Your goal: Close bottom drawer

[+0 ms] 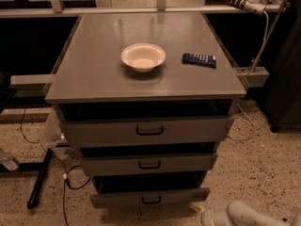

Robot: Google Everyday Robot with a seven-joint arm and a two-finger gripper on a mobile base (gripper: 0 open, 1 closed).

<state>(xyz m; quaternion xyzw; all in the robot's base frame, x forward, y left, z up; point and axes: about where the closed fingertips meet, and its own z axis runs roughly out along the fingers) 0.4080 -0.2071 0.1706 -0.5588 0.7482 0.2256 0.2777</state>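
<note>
The bottom drawer (150,197) is the lowest and narrowest of three grey drawer fronts in the cabinet, with a small black loop handle (151,200). It stands out a little from the cabinet, with a dark gap above its front. My gripper (207,216) is at the frame's bottom edge, at the end of the white arm (249,214), just below and right of the drawer's right front corner. I cannot tell whether it touches the drawer.
The middle drawer (148,164) and top drawer (149,131) also stand partly out. On the grey cabinet top (94,65) sit a white bowl (143,57) and a dark remote (199,60). Cables and a black bar (40,178) lie on the speckled floor at left.
</note>
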